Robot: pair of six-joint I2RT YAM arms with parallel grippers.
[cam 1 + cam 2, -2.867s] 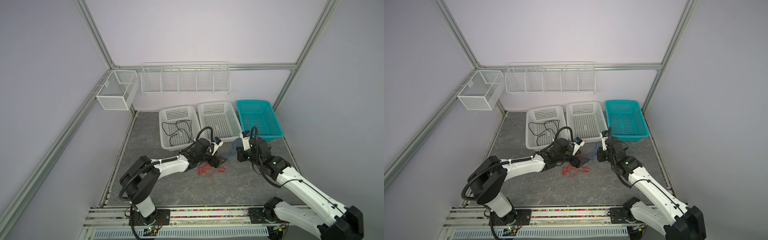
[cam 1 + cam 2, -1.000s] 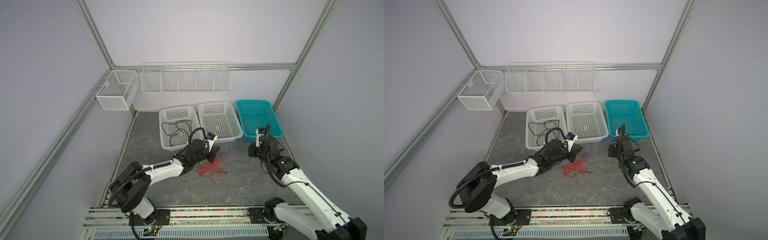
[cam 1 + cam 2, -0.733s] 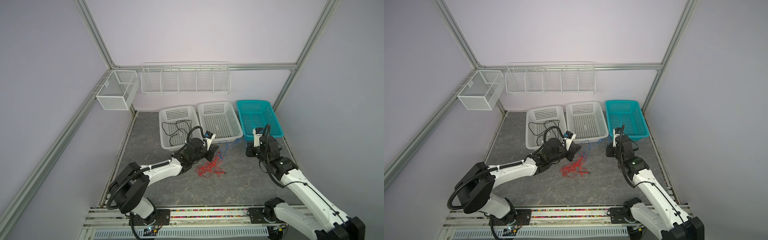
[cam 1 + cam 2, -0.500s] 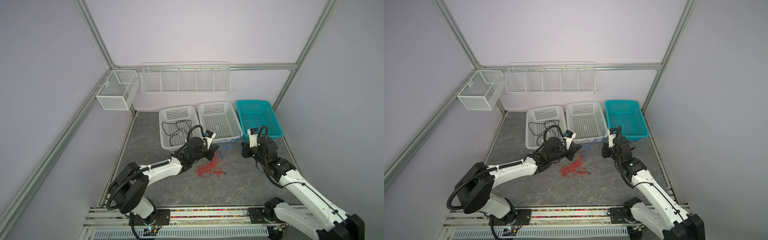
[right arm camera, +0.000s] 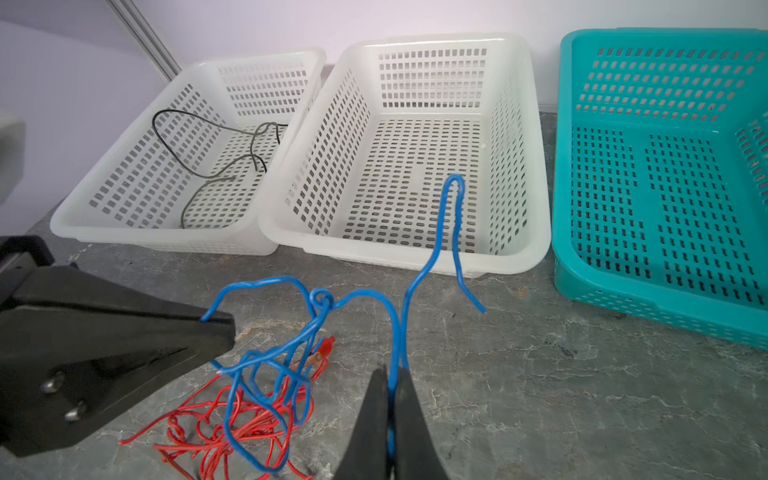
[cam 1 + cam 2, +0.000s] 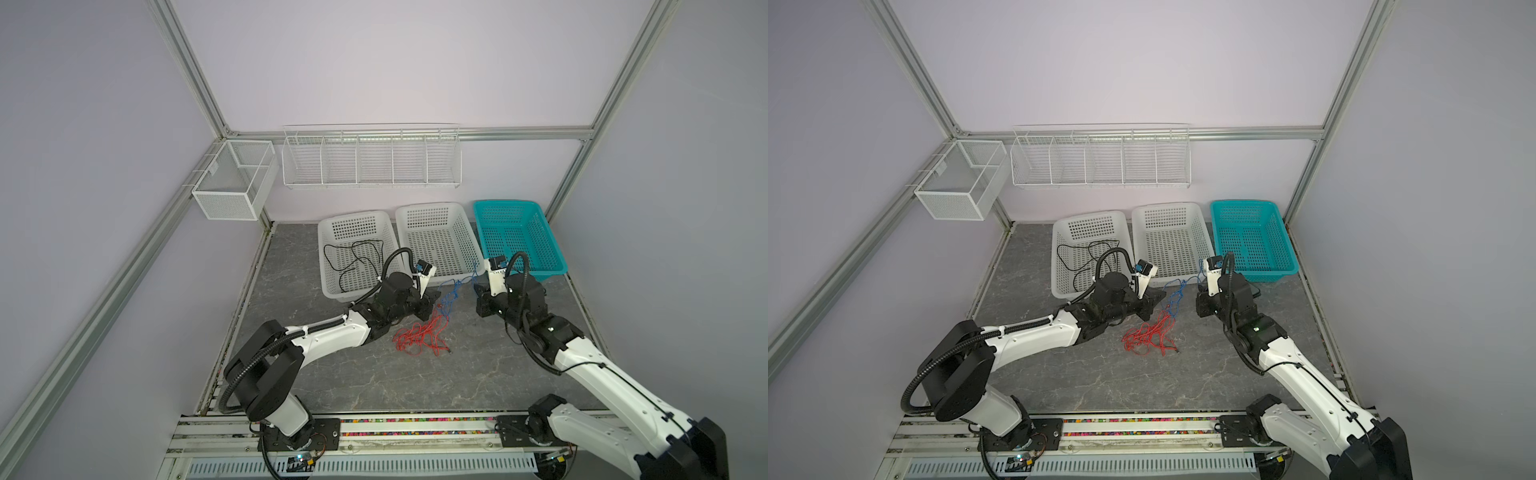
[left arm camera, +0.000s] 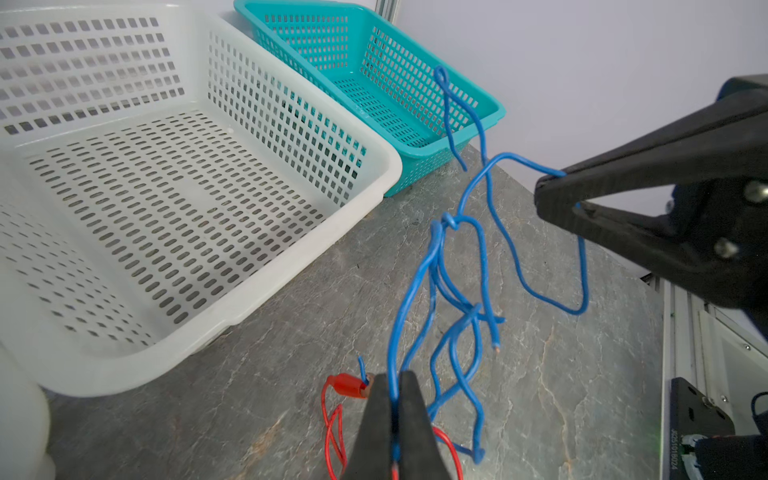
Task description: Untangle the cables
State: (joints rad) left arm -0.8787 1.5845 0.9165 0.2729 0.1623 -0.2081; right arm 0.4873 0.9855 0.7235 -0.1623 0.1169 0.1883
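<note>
The blue cable [image 7: 436,266] hangs in knotted loops between my two grippers, above the grey table, and shows in both top views [image 6: 451,291] [image 6: 1177,293]. My left gripper [image 7: 392,376] is shut on one strand of it. My right gripper [image 5: 390,370] is shut on another strand, and a free loop [image 5: 453,195] rises above its jaws. The red cable [image 6: 419,338] lies heaped on the table below, some blue loops dipping into it [image 5: 249,415]. A black cable [image 6: 353,262] lies in the left white basket [image 6: 328,249].
A second white basket [image 6: 436,208] and a teal basket [image 6: 552,245] stand in a row at the back, close behind the grippers. A wire rack [image 6: 370,158] and a mesh box [image 6: 232,183] hang on the walls.
My right gripper has risen a little, still holding the blue cable, which now sags in loops between them. The left gripper has risen a little and closed on the blue cable.
</note>
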